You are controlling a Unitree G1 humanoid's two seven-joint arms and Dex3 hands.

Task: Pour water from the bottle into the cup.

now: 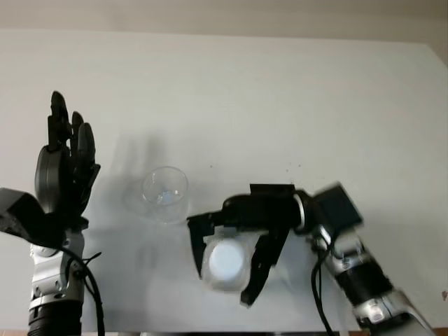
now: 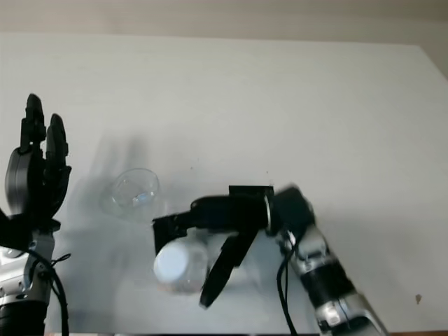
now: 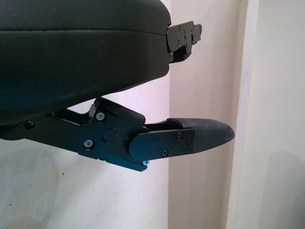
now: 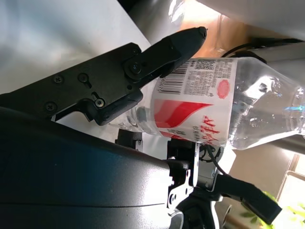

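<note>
- Bottle (image 1: 225, 264) near-centre on the table (image 1: 294, 105), clamped in my right hand (image 1: 241, 238); head cam gives me just its pale end.
- R wrist cam adds red-white label (image 4: 190, 112) w/ barcode, finger (image 4: 167, 50) across it.
- Cup (image 1: 165, 194) upright, just left and farther back.
- Left hand (image 1: 64, 164) raised far left, open, holding nothing.

White table (image 1: 280, 91) before pale wall (image 1: 224, 12)
</note>
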